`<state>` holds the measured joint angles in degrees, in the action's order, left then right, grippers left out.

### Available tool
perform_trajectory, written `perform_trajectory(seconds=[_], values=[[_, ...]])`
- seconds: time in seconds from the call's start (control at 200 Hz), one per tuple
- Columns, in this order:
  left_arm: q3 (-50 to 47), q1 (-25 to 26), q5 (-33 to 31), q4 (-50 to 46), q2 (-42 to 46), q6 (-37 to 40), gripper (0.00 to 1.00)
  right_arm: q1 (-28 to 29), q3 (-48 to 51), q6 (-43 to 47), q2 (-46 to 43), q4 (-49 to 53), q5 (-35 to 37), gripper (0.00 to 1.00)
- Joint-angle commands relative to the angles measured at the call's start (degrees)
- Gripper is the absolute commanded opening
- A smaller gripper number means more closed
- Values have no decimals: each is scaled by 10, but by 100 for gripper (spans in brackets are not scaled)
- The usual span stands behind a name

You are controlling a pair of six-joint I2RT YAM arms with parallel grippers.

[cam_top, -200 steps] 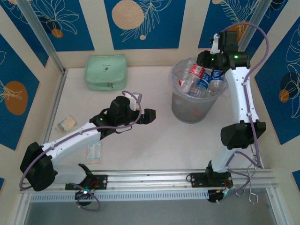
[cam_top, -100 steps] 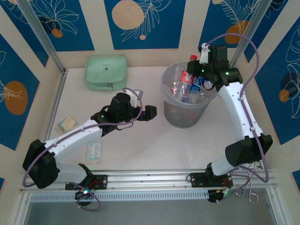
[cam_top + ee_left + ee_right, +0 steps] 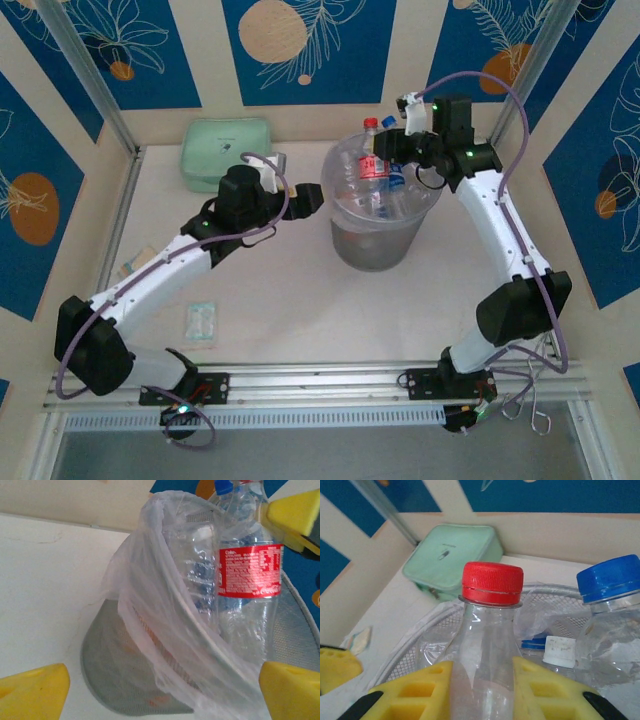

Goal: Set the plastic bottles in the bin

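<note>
The bin [image 3: 375,245], a round translucent bucket lined with a clear bag, stands at the middle back of the table with several plastic bottles in it. My right gripper [image 3: 388,147] reaches over its far rim and is shut on the neck of a clear bottle with a red cap [image 3: 492,582] and a red label [image 3: 250,570]; the yellow fingers [image 3: 415,692] press both sides of it. A blue-capped bottle [image 3: 610,580] stands beside it. My left gripper [image 3: 305,200] is open just left of the bin's wall [image 3: 110,670], holding nothing.
A mint green zip pouch [image 3: 227,153] lies at the back left, near the left arm's wrist. A small flat clear packet [image 3: 200,322] lies near the front left. Walls close the back and both sides; a metal rail [image 3: 320,385] runs along the front.
The right gripper swung left over the bin and closed on the red-capped bottle. The bin shifted left. The left gripper moved back, up to the bin's side.
</note>
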<state>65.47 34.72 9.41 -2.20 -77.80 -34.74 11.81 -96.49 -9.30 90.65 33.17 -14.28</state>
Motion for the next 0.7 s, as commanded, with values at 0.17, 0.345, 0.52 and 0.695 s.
perform_trajectory(seconds=[0.17,0.345,0.52,0.695], values=[[29,-22,-16,-23,-7,7,97,13,-107,-32,46,193,-46,48],[39,-29,-42,-49,3,27,98,6,-203,-46,56,245,29,60],[36,-36,-41,-61,12,37,99,-13,-229,-36,38,277,68,70],[27,-54,-59,-115,39,89,100,-88,-168,-65,-31,267,102,74]])
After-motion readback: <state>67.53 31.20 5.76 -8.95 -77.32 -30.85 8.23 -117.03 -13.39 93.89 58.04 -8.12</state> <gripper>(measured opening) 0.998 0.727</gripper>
